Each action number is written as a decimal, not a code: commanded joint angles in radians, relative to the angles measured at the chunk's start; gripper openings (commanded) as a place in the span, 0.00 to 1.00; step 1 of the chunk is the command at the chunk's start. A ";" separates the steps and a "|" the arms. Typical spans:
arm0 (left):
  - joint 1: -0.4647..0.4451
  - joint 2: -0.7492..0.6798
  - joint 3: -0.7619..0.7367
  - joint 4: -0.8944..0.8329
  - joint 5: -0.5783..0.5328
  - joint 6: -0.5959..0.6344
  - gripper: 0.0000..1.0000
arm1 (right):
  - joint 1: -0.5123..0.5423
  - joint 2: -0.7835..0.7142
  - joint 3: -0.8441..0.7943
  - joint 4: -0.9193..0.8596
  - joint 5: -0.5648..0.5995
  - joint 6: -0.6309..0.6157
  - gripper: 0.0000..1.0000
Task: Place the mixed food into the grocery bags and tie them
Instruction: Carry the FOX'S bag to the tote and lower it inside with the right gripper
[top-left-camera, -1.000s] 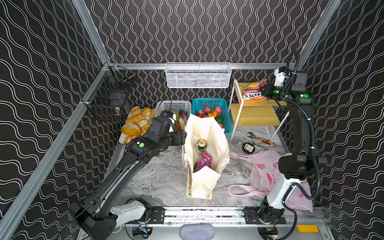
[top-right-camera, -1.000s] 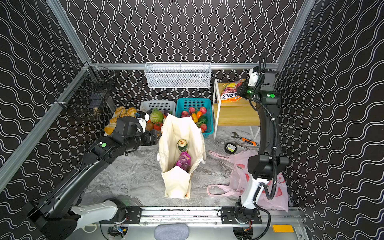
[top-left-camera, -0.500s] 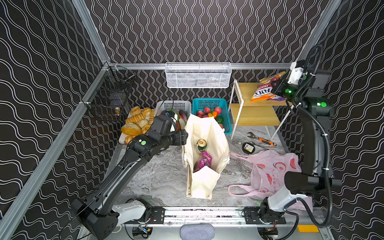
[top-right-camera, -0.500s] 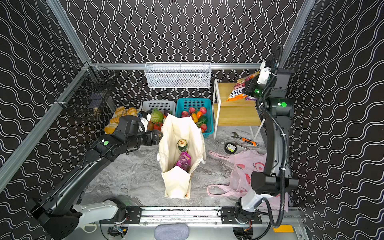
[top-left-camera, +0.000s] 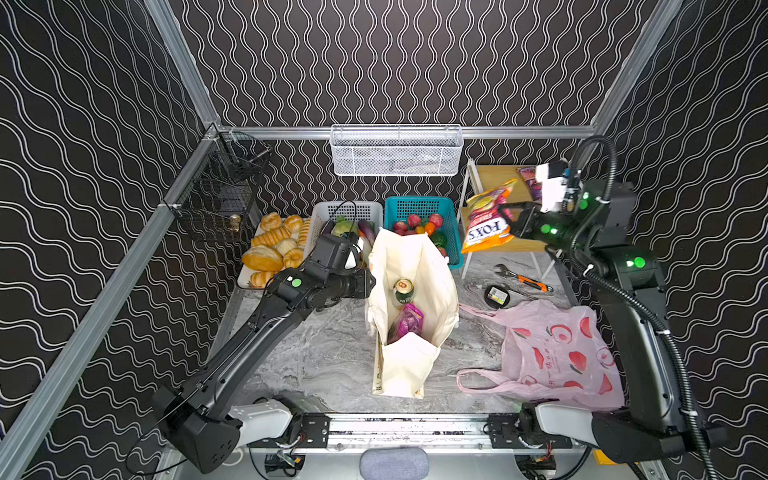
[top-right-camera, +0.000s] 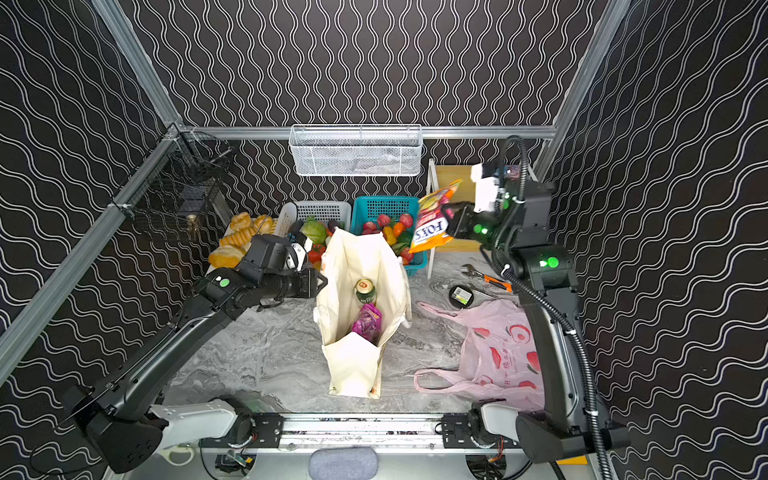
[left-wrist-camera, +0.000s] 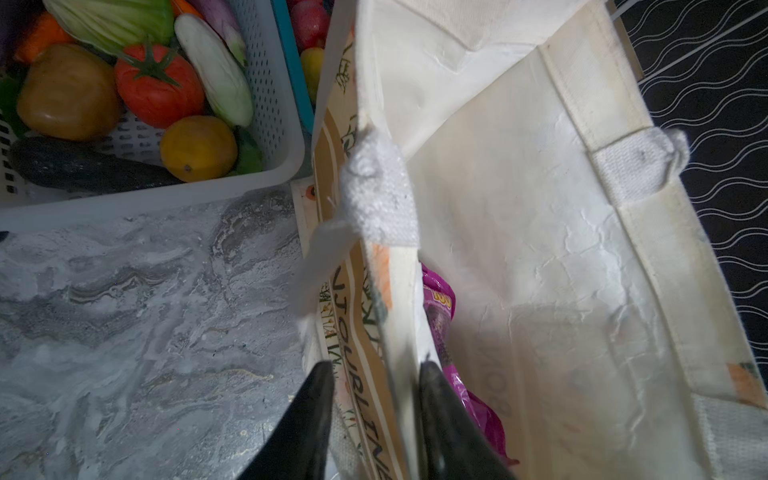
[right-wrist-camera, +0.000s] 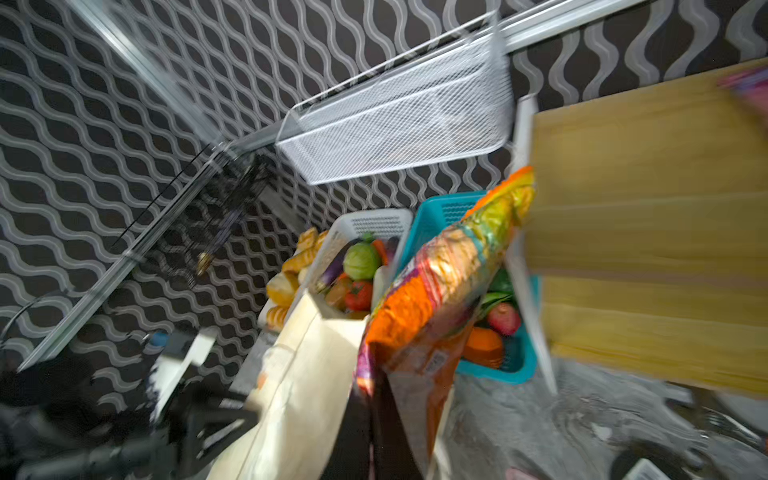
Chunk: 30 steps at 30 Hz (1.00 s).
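Cream canvas is drawing my eye first: in both top views the large cream canvas tote with printed lettering (top-left-camera: 436, 266) is standing open mid-table, already holding the green drink can (top-left-camera: 403, 290) and the purple grape-print snack pouch (top-left-camera: 409, 323). The right gripper (top-left-camera: 508, 219) is holding the orange FOX'S candy bag (top-left-camera: 484, 220) in shut jaws, hanging in the air between the teal plastic basket (top-left-camera: 415, 201) and the wooden shelf (top-left-camera: 488, 178), short of the tote's mouth. The thin pink plastic bag with red fruit prints (top-right-camera: 498, 349) is lying slack and, I judge, empty; nothing is tied. In the left wrist view the left gripper (left-wrist-camera: 378, 374) is straddling the tote's wall, jaws part open, one finger outside and one inside, not visibly pinching. The green cabbage (left-wrist-camera: 112, 20), red tomato (left-wrist-camera: 160, 89), brown potato (left-wrist-camera: 68, 97) and round orange vegetable (left-wrist-camera: 198, 147) are waiting in the white perforated basket (left-wrist-camera: 266, 104) just beside the tote. In the blurred right wrist view the candy bag is dangling between shelf edge and tote rim, so I am judging room tight there.
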 joint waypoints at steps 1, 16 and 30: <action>0.002 -0.013 -0.021 0.027 0.018 -0.005 0.31 | 0.100 -0.017 -0.056 0.032 0.016 0.056 0.00; 0.002 -0.023 -0.025 0.073 0.038 -0.036 0.01 | 0.654 0.211 -0.101 -0.087 0.288 0.183 0.00; 0.003 -0.020 -0.029 0.091 0.027 -0.055 0.00 | 0.712 0.229 -0.231 0.005 0.193 0.375 0.00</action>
